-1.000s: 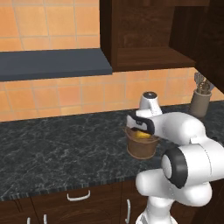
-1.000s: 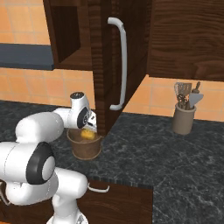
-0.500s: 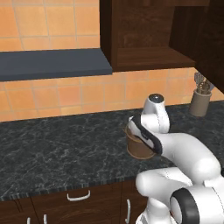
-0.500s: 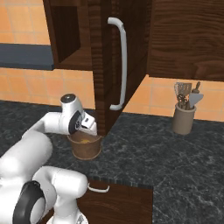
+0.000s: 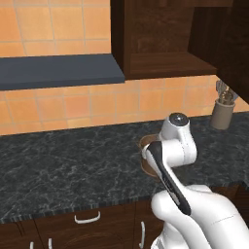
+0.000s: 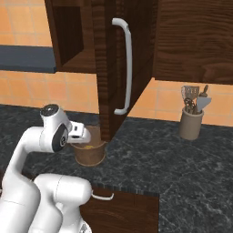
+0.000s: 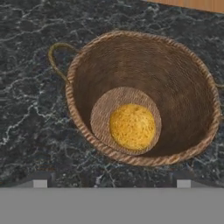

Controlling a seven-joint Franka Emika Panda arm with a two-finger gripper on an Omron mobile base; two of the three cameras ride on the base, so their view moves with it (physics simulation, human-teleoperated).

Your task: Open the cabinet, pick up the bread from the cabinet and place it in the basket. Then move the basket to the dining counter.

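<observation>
In the left base view, the arm is hiding most of the basket sitting on the black bench. In the right base view, the cabinet door is standing open above the basket. In the hand view, the gripper is hovering with its tips spread wide and empty over the basket, where the bread is lying on the bottom.

The basket stands on the surface below the open door of the cabinet, with the bread lying in the basket on its bottom, and the utensil pot stands well right of the basket, against the wall.
</observation>
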